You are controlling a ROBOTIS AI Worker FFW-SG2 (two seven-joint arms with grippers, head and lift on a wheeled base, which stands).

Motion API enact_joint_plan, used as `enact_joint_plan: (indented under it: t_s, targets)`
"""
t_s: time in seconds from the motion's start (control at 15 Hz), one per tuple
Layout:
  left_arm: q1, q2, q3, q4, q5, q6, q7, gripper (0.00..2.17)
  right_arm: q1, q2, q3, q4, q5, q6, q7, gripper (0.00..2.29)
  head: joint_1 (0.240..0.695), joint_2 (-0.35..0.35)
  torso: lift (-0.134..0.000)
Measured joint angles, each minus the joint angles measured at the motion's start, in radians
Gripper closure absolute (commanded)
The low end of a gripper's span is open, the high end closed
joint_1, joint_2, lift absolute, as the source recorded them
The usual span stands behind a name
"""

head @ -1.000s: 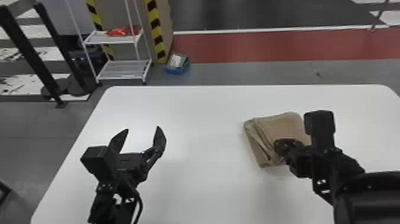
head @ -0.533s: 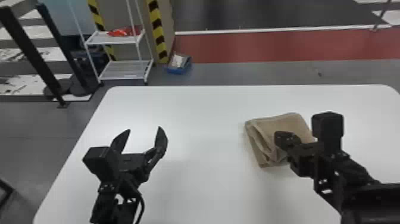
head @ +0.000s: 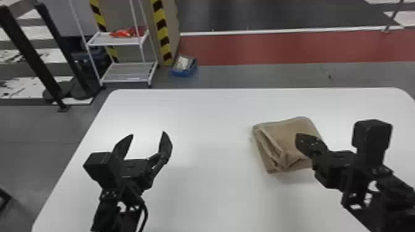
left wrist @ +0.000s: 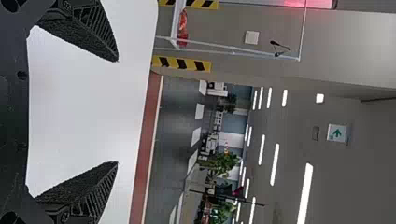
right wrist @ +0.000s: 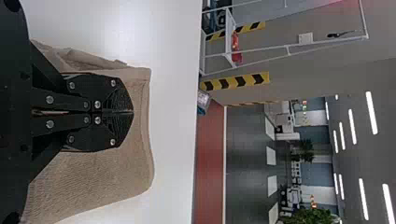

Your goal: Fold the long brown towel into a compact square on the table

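Clock read from desk ctr in head view, 12 = far side. Nearest: L arm comes in at approx. 7, L tool (head: 148, 133) above the desk (head: 216, 123) at approx. 9, released, fingers wide apart w/ nothing btwn. R arm comes in at approx. 4; R tool (head: 298, 137) is clenched, fingertips together, nothing visible btwn, over the brown towel (head: 284, 131); can't tell if they touch. Towel lies on desk at approx. 2, folded to a small, uneven packet, loose layers showing on its 8-to-10 side.

Desk: white, smooth, rounded far corners, bright glare patch nr L tool. Beyond far edge, grey floor (head: 278, 75). Blk posts (head: 31, 52) at 10; wht rack (head: 125, 81) at 11 w/ red item (head: 123, 32) on upper shelf; yel/blk stripes (head: 161, 27) just beside it; blue box (head: 183, 72) on floor btwn 11 & 12. Red floor strip (head: 278, 49) runs approx. 12 to 2, then wht line, then dark floor (head: 278, 15). Farthest, per L wrist view: plants (left wrist: 222, 163), grn sign (left wrist: 337, 133), ceiling lights (left wrist: 305, 191).
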Motion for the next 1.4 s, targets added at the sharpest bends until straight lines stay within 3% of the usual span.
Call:
enact_joint_plan:
  t_s: [0.27, 0.73, 1.0, 1.4]
  targets:
    - [-0.002, 0.000, -0.001, 0.006, 0.000, 0.000, 0.000, 0.09, 0.019, 0.000, -0.004, 0.014, 0.006, 0.003, 0.000, 2.05, 0.695, 0.076, -0.123]
    - [0.007, 0.002, 0.001, 0.002, 0.000, -0.006, -0.001, 0.09, -0.074, 0.000, 0.142, 0.144, 0.084, 0.022, -0.009, 2.05, 0.695, 0.152, -0.123]
    - [0.006, 0.002, 0.002, 0.002, 0.000, -0.006, -0.004, 0.09, -0.095, 0.000, 0.181, 0.202, 0.103, 0.013, -0.010, 2.05, 0.695, 0.171, -0.123]
    - [0.006, 0.002, 0.001, 0.003, 0.002, -0.006, -0.005, 0.09, -0.009, 0.000, 0.072, 0.078, 0.051, -0.086, 0.010, 2.05, 0.695, 0.128, -0.123]
